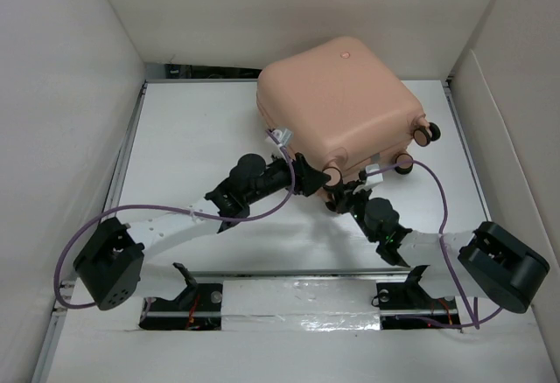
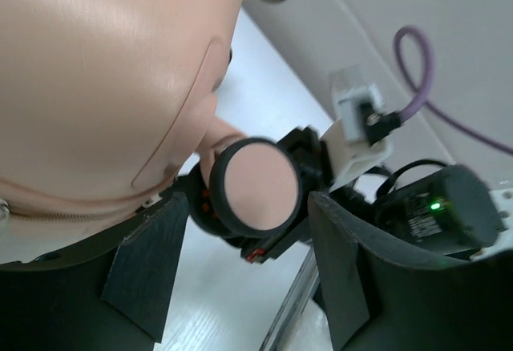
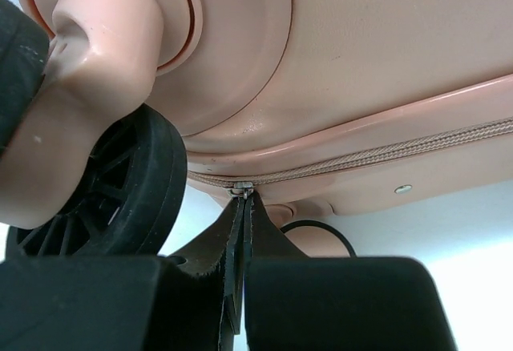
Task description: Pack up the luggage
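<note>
**Peach-pink suitcase on white table, two grippers at its wheel end**

Peach-pink hard-shell suitcase [image 1: 341, 103], rounded corners. It lies flat on the white table [image 1: 192, 138], far and right of centre, with its shell halves together and its wheel end turned near-right. A small round mark on the top face is too small to read.

Black-rimmed caster wheel [image 2: 252, 187], peach disc face. It sits at the near corner of the case, between the left gripper's fingers.

Left gripper [image 1: 313, 176]. The jaws are spread wide, with one black finger [image 2: 148, 267] on either side of that wheel. Contact cannot be told.

Right gripper [image 3: 240, 215]. It sits under the near edge of the case with its fingers pressed together, pinching the small metal zipper pull [image 3: 240, 191]. The pull is on the peach zipper [image 3: 377, 155] along the seam, just beside a black spoked wheel [image 3: 112, 199].

Black cylindrical housing [image 2: 437, 207], seen in the left wrist view. A green light is lit, and the pale print on its side is too small to read. A purple cable [image 2: 413, 70] runs above it.
</note>
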Robot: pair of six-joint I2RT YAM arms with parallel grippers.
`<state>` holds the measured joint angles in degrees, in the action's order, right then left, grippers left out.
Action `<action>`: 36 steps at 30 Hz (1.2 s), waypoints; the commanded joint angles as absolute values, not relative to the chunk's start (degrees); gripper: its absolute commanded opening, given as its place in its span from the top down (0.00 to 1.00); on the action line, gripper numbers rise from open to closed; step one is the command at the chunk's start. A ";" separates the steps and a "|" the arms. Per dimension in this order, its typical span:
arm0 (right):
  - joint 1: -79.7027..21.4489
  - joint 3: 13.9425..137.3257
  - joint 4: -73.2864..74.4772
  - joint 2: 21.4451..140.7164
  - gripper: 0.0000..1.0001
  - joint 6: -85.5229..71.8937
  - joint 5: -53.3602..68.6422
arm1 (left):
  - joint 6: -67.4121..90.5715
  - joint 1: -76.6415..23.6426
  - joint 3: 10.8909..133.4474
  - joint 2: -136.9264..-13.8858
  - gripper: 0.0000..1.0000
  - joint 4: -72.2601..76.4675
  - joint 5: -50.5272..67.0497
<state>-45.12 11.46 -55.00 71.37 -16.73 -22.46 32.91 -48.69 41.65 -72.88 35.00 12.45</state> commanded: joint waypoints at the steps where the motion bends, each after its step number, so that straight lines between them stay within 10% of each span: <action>1: -46.40 11.34 -62.75 72.16 1.00 -18.01 -24.25 | 31.90 -49.91 43.50 -75.75 0.42 34.18 15.73; 14: -57.47 10.99 -77.76 82.68 1.00 -24.96 -26.63 | 39.64 -52.03 52.64 -87.88 0.85 47.19 23.37; 36: -66.80 34.18 -90.18 106.25 1.00 -18.28 -31.46 | 45.35 -54.76 59.50 -90.88 0.89 49.92 25.05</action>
